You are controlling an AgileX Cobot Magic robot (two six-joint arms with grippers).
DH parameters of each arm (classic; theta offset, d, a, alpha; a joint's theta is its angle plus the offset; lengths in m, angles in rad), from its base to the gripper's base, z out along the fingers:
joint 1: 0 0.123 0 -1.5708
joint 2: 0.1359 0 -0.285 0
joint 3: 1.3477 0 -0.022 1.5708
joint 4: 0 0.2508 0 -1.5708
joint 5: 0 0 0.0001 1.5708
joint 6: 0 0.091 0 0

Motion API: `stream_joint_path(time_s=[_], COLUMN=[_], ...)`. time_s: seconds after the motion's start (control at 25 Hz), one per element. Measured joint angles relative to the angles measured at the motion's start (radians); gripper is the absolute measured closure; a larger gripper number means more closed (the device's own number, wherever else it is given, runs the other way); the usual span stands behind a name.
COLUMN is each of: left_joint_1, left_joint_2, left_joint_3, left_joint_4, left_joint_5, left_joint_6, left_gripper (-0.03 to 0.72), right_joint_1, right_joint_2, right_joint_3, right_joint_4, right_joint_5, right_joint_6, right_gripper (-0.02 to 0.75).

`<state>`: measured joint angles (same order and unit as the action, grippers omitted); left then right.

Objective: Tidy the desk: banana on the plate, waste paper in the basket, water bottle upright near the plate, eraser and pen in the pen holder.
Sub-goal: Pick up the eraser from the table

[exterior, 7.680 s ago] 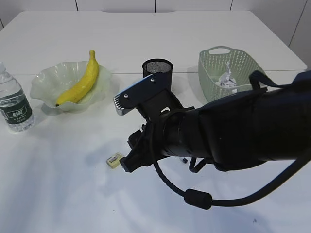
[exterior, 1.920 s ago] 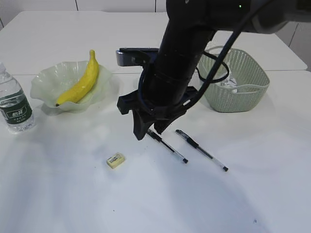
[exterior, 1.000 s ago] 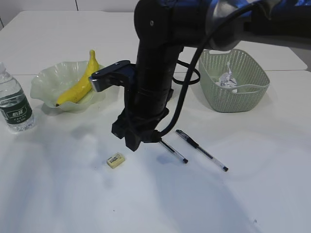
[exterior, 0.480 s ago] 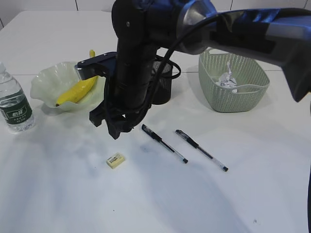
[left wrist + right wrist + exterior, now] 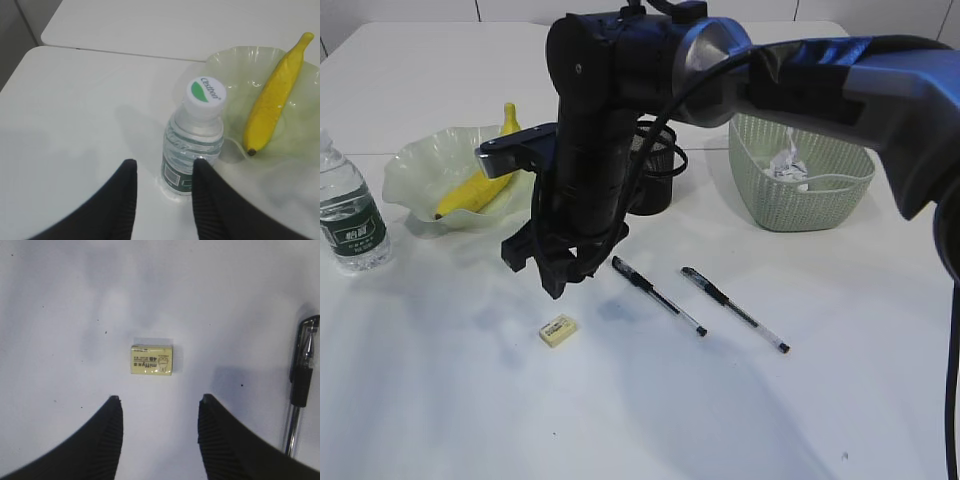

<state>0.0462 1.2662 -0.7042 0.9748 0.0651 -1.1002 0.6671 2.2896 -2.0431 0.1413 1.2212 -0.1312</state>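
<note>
Hand point(image 5: 156, 432) on my right arm hangs open and empty above the eraser point(image 5: 152, 359) lying on the surface; banana point(image 5: 485, 172), paper point(image 5: 786, 160) and bottle point(image 5: 350, 214) look done, both pens point(image 5: 658, 294) wait.

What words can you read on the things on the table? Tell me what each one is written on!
"Cestbon": on the white cap of the water bottle.
"4B": on the yellow eraser, seen upside down; the word next to it is too blurred to be sure of.
Water bottle label: white characters, too small to read.
Barcode side of the label: too blurred to read.
Pens, basket, plate: no writing visible.
</note>
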Motion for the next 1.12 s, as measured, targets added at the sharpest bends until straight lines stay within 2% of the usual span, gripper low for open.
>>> stream_joint_path(time_s=[0.88, 1.12], left_joint_1=[0.000, 0.000], left_joint_2=[0.000, 0.000], left_joint_3=[0.000, 0.000], left_joint_4=[0.000, 0.000], left_joint_5=[0.000, 0.000], left_joint_6=[0.000, 0.000], left_gripper=[0.434, 0.434], right_joint_1=[0.012, 0.018], right_joint_2=[0.059, 0.080], right_joint_3=[-0.001, -0.001], right_joint_4=[0.020, -0.008], right_joint_5=[0.000, 0.000], right_joint_6=[-0.035, -0.012], right_gripper=[0.365, 0.305])
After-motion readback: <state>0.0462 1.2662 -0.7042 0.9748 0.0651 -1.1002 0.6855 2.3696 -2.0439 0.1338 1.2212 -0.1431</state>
